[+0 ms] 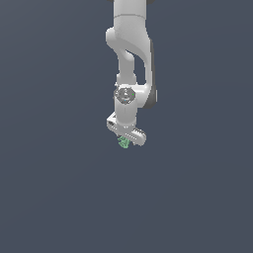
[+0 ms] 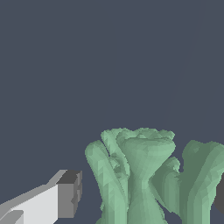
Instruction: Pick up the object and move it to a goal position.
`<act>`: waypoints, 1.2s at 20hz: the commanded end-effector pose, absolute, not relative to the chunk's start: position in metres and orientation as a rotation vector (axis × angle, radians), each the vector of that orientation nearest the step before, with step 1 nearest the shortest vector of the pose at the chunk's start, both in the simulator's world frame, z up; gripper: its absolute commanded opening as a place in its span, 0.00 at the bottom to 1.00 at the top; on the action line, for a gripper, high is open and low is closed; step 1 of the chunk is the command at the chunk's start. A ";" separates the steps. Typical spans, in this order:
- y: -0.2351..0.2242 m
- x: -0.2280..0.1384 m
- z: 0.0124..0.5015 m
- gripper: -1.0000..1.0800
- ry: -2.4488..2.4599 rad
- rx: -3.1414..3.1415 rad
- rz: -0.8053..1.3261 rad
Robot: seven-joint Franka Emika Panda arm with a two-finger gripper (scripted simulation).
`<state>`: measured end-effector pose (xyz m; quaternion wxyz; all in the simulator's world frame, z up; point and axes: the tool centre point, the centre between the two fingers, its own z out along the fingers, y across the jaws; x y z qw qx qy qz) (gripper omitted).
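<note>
our white arm (image 1: 129, 54) hangs over a plain dark grey surface (image 1: 49, 197), the claw (image 1: 125, 140) pointing down. the small knobbly light-green object (image 1: 123, 143) sits between the fingers (image 2: 65, 194); whether the claw is clamped on it, we cannot tell.

Hidden, cropped and too small to read

In the exterior view the arm (image 1: 129, 59) runs off the top edge, so its base and upper links are out of sight; the end effector (image 1: 126, 140) covers the upper part of the object (image 1: 123, 143), which is too small there for its shape to be made out, and the fingers cannot be told apart. In the wrist view the object (image 2: 144, 175) is cut by the bottom and right edges, one finger (image 2: 65, 194) is cropped at the corner, and the other finger (image 2: 220, 197) shows only as a dark sliver at the edge, so whether either pad touches the object cannot be told.
</note>
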<state>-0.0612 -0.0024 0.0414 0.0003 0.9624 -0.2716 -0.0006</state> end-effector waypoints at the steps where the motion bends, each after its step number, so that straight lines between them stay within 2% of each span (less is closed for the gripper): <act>1: -0.002 -0.061 0.040 0.00 -0.853 3.023 0.000; 15: -0.001 -0.060 0.046 0.00 -0.853 3.024 0.001; 24: 0.005 -0.054 0.091 0.00 -0.854 3.024 0.001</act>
